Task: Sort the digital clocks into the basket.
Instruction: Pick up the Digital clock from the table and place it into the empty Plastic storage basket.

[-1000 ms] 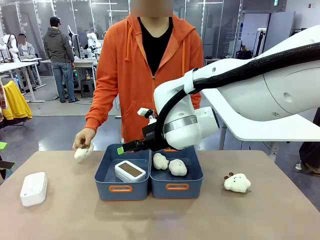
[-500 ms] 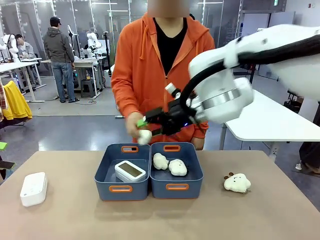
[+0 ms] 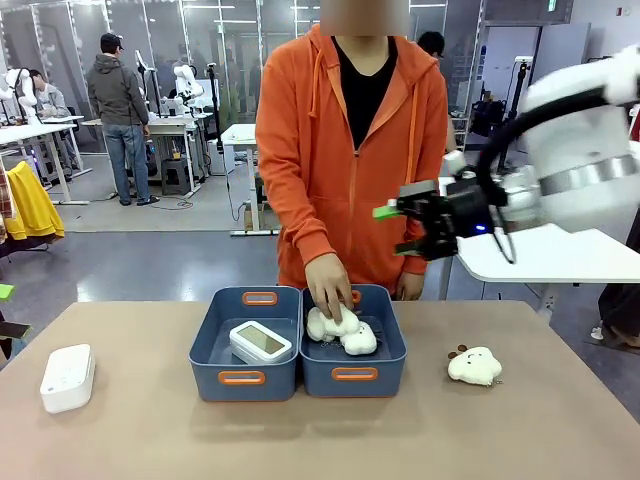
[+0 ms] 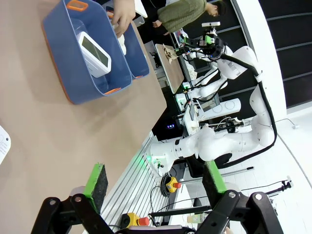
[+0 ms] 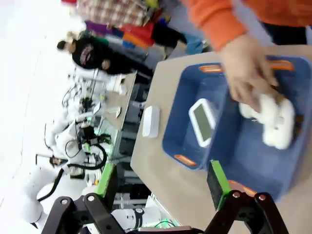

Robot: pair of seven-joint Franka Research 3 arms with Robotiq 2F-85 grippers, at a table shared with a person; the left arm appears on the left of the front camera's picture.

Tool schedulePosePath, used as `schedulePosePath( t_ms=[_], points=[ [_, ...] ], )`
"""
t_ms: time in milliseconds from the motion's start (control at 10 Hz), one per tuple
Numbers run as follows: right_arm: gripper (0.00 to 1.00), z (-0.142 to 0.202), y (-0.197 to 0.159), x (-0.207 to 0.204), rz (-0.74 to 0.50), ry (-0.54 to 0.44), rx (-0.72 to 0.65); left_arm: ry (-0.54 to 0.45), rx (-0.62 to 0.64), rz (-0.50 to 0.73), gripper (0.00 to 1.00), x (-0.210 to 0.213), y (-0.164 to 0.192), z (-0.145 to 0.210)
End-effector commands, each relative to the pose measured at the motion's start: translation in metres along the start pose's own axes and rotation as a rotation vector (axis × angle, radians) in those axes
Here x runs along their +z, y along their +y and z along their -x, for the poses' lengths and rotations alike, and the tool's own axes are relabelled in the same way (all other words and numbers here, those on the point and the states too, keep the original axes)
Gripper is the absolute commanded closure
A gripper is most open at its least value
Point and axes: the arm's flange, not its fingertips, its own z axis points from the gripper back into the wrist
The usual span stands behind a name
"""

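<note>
One white digital clock (image 3: 260, 342) lies screen-up in the left blue-grey basket (image 3: 272, 381). The other digital clock (image 3: 67, 377) lies on the table at the far left. My right gripper (image 3: 400, 230) hangs open and holds nothing, high above the bins' right side. In its wrist view the right gripper (image 5: 163, 183) looks down on the basket (image 5: 175, 136), the clock inside it (image 5: 202, 122) and the clock on the table (image 5: 151, 121). My left gripper (image 4: 155, 180) is open and holds nothing, far from the basket (image 4: 87, 87) and its clock (image 4: 95, 48).
The person's hand (image 3: 328, 288) presses cream plush toys (image 3: 358, 340) into the adjoining right bin (image 3: 385, 378). Another plush toy (image 3: 474, 365) lies on the table to the right. Open tabletop lies in front of the bins.
My right arm swung up and to the right, away from above the bins. The person's hand carried a plush toy from the table's left into the right bin.
</note>
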Motion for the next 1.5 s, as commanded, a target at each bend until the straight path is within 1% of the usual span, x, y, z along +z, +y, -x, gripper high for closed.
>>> schedulePosePath(
  t_ms=[0,100,200,400,500,600,700,800,1400],
  points=[
    [0.07,0.011,-0.019,0.032,0.001,-0.058,-0.095,-0.006,0.002,0.017,0.00,-0.001,-0.004,0.001],
    [0.07,0.020,-0.037,0.060,-0.009,-0.088,-0.150,-0.006,0.002,0.017,0.00,-0.001,-0.004,0.001],
    [0.07,0.022,-0.057,0.088,-0.017,-0.110,-0.191,-0.006,0.002,0.017,0.00,-0.001,-0.004,0.001],
    [0.07,0.021,-0.090,0.135,0.023,-0.124,-0.209,-0.006,0.002,0.017,0.00,-0.001,-0.004,0.001],
    [0.07,0.025,-0.097,0.145,0.011,-0.133,-0.209,-0.006,0.002,0.017,0.00,-0.001,-0.004,0.001],
    [0.07,0.026,-0.098,0.141,0.014,-0.114,-0.200,-0.006,0.002,0.017,0.00,-0.001,-0.004,0.001],
    [0.07,0.022,-0.096,0.125,0.003,-0.111,-0.175,-0.006,0.002,0.017,0.00,-0.001,-0.004,0.001],
    [0.07,0.027,-0.103,0.150,0.020,-0.149,-0.214,-0.006,0.002,0.017,0.00,-0.001,-0.004,0.001],
    [0.07,0.027,-0.103,0.150,0.020,-0.149,-0.214,-0.006,0.002,0.017,0.00,-0.001,-0.004,0.001]
  ],
)
